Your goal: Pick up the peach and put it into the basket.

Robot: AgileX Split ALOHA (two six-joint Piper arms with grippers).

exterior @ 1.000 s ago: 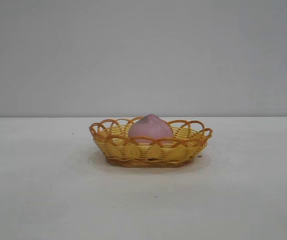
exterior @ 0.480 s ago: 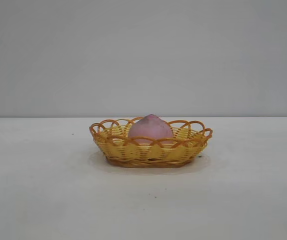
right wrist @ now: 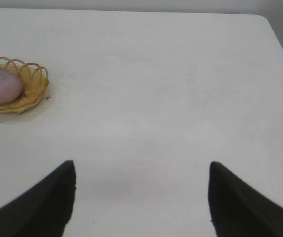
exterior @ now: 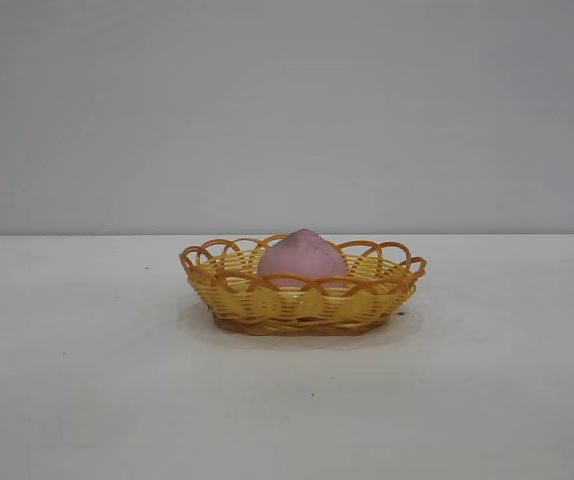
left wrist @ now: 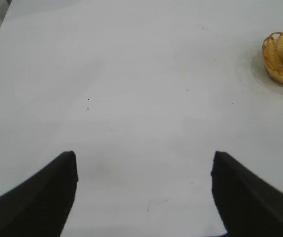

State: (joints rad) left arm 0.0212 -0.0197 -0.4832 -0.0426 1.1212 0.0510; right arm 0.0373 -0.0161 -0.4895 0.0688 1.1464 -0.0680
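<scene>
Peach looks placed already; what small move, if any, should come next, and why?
Probably none beyond staying parked: the peach sits inside the basket, and both the left tool and right tool hang open over bare table, far from it.

1. From my station, all I saw of the left tool (left wrist: 144, 195) was two matte black fingers (left wrist: 38, 202), each broad at its base and tapering to a blunt, rounded tip.
2. The right tool (right wrist: 141, 200) looked the same: two plain black fingers (right wrist: 245, 207) with smooth curved edges.
3. I could see no screws, cables or markings on either pair.
</scene>
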